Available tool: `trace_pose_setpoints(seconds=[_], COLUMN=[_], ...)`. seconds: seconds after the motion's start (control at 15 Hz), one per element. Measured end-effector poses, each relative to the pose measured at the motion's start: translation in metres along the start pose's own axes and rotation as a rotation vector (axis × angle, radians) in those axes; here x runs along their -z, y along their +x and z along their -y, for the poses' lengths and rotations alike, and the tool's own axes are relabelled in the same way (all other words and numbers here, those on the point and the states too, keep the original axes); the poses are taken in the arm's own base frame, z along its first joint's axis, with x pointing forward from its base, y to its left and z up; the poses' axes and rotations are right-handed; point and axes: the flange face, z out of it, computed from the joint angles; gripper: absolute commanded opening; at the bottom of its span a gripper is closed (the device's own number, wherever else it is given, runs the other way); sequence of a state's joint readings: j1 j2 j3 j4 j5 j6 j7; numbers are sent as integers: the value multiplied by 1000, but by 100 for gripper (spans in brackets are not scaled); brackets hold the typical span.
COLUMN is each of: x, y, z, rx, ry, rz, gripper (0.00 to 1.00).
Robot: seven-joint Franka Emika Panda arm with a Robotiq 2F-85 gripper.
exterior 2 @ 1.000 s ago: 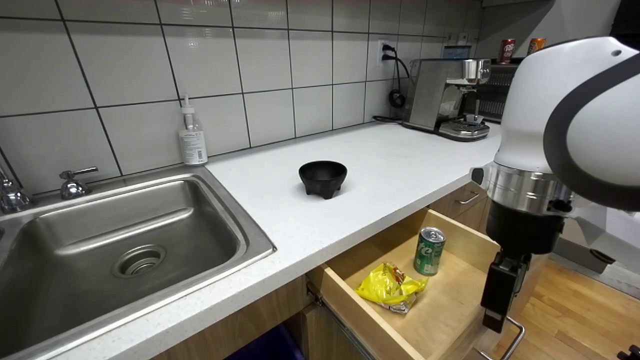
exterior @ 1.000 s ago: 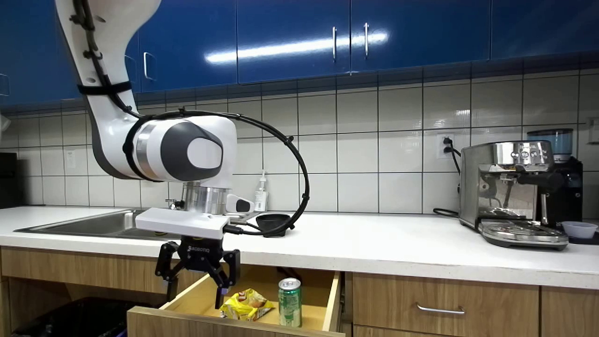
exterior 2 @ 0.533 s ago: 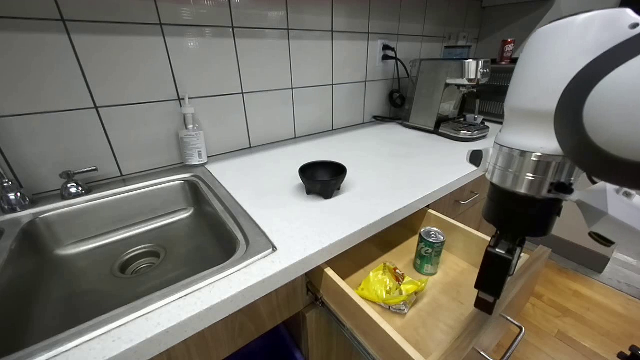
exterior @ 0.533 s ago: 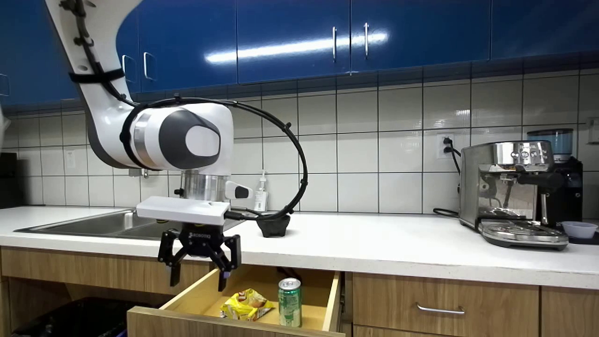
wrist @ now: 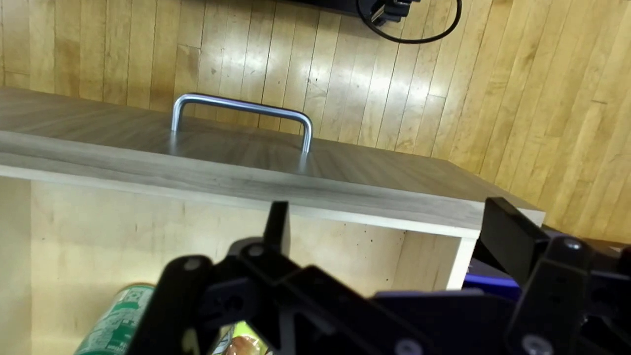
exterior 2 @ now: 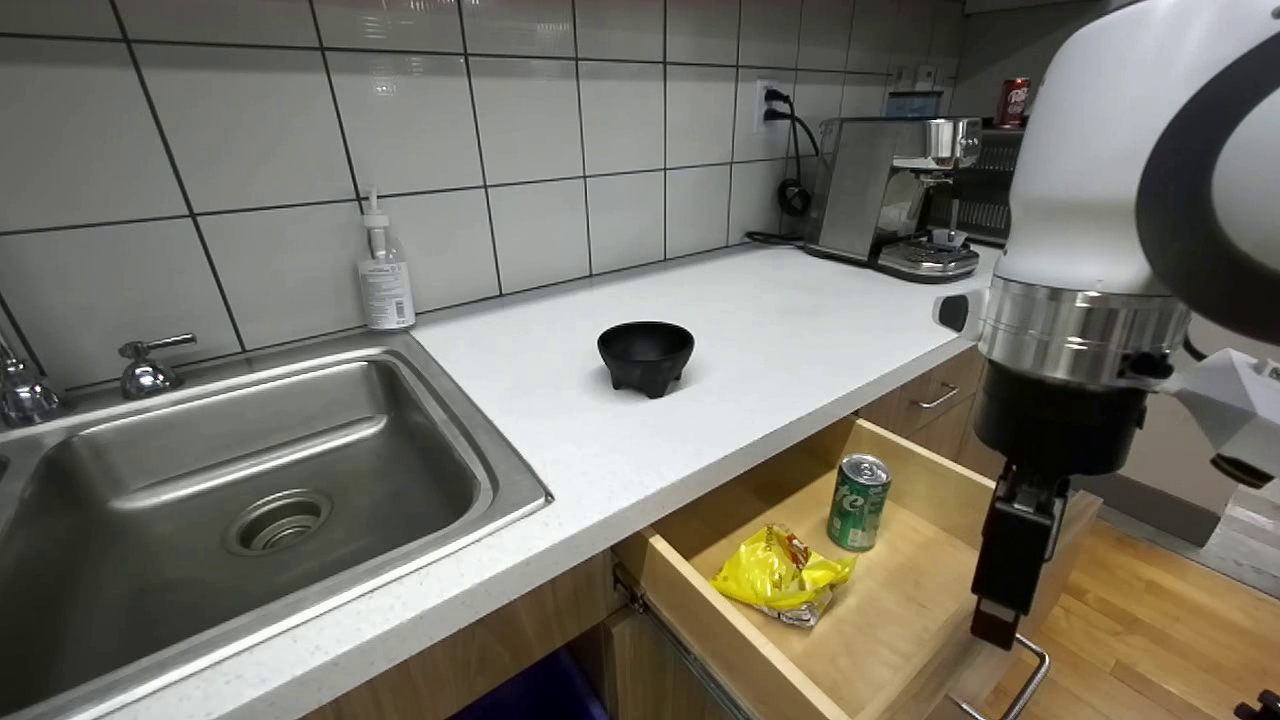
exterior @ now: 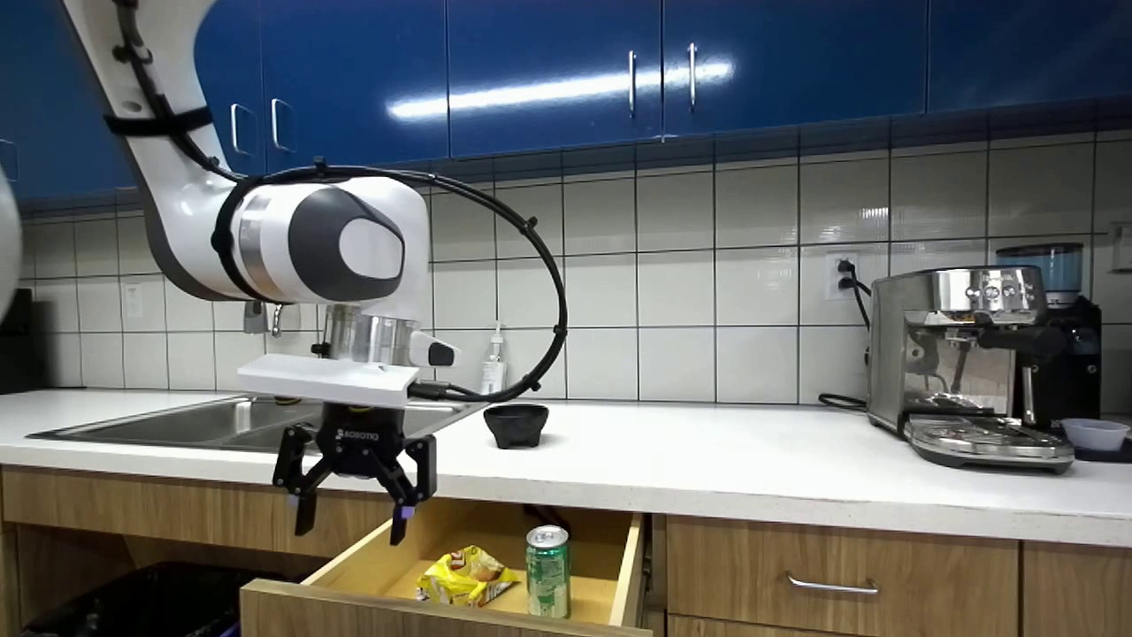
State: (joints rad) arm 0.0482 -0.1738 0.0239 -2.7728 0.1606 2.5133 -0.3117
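In an exterior view, my fingers (exterior: 306,515) are now standing higher and farther left than they were a second ago; they are remaining wide open, holding nothing, and are hanging near the front end of the pulled-out drawer (exterior 2: 885,615). To their right, the yellow bag (exterior: 467,577) is lying crumpled inside the drawer, and the green can (exterior: 548,579) is standing upright just beside it; neither is showing any shift over that interval. I am judging this change to mean that I am drawing clear of the drawer, leaving both contents ungripped. Counting, I am proceeding left to right in an exterior view: one sink (exterior 2: 400,480) is lying at the left; one pump bottle (exterior 2: 386,290) is standing just behind its corner; one black bowl (exterior 2: 645,365) is resting on the table (exterior 2: 780,310); one yellow bag and one green can are occupying the drawer; one coffee machine (exterior 2: 860,190) is standing at the table's far end; one red can (exterior 2: 1012,102) is standing beyond it, bringing visible cans to two. In the wrist view, one handle (wrist: 241,104) is projecting from the drawer's front, and two fingers are showing.
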Motion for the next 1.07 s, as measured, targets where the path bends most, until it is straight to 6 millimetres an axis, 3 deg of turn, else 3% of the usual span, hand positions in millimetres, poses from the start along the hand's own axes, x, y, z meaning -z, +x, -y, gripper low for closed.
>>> trace_pose_setpoints(seconds=[1.07], x=[-63], y=[-18], z=[-1], rx=[-46], ry=[11], rz=[191], gripper=[100])
